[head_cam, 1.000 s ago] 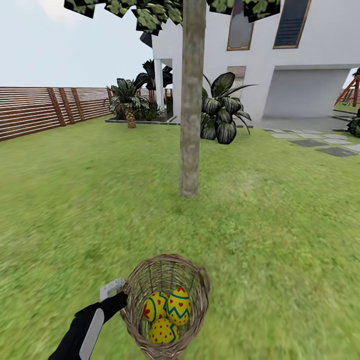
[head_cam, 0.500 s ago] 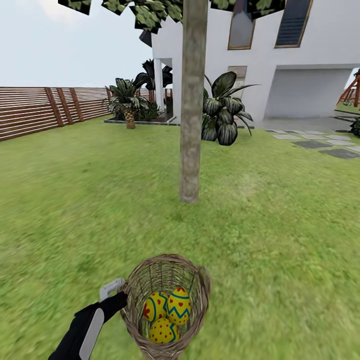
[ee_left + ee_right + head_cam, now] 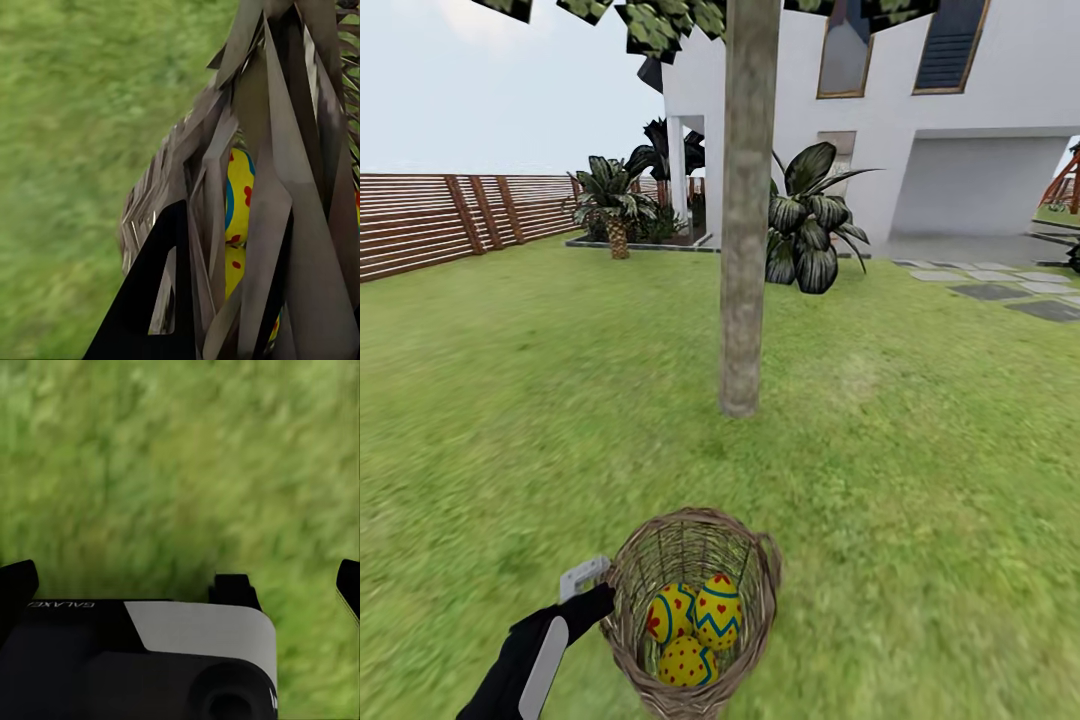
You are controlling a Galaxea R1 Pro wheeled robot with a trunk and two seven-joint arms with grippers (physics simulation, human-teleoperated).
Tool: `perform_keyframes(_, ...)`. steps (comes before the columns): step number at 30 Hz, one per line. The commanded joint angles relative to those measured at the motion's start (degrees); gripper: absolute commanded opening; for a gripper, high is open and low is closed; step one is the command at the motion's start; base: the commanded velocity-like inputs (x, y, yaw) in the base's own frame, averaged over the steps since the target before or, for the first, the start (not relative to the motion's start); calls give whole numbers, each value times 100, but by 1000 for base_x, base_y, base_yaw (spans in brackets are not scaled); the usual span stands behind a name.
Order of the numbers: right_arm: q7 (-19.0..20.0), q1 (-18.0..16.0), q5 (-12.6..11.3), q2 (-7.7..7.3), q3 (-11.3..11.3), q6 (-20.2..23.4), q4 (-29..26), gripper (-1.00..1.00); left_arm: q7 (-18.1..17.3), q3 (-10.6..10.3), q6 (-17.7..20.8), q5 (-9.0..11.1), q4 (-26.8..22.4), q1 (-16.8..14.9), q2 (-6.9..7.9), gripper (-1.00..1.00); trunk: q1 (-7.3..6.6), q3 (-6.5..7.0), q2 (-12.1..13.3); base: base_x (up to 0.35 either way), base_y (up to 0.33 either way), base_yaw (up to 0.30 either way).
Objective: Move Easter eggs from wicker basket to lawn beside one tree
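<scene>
A home garden is shown: a broad green lawn (image 3: pixel 920 450) is bounded by a brown horizontal-slat wooden fence (image 3: pixel 440 220), and a white house (image 3: pixel 920 120) (tall windows, a recessed garage-like bay) is seen behind a thick-trunked tree (image 3: pixel 745 230), palm-like plants (image 3: pixel 810 230) and grey stepping stones (image 3: pixel 1000 290).

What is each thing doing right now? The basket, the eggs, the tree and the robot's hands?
Basket: upright, carried off the grass by the left gripper, all eggs inside.
Three eggs: lying together at the basket's bottom.
Left gripper: shut on the basket's rim.
Right gripper: open, holding nothing, above grass.
Tree: standing straight ahead, no eggs by its base.
</scene>
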Motion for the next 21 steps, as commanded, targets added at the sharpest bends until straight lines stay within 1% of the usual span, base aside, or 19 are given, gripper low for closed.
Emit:
perform_keyframes(1, 15, -4, 49, -3, -49, -28, 10, 100, 35, 9, 29, 99, -11, -4, -5, -100, 3, -5, -3, 339, 0, 0)
perform_keyframes(21, 15, -1, 49, -3, -49, -39, 10, 100, 35, 9, 29, 99, -19, -4, -5, -100, 3, -5, -3, 339, 0, 0)
